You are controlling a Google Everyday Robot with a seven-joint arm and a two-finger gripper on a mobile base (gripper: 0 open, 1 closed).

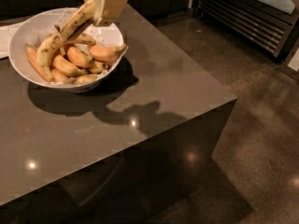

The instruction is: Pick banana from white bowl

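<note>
The white bowl [21,31] sits at the back left of the dark table [168,87], filled with several small yellow-orange bananas [77,57]. My gripper [106,6] is above the bowl's far right rim, at the top edge of the view. It is shut on the upper end of a long spotted banana [70,24]. That banana slants down to the left, and its lower end [44,55] still lies among the other fruit in the bowl.
A white sheet [4,38] lies under the bowl's left side. The table's right edge and front corner [231,99] drop to a glossy floor [261,125]. A dark slatted grille [243,17] stands at the back right.
</note>
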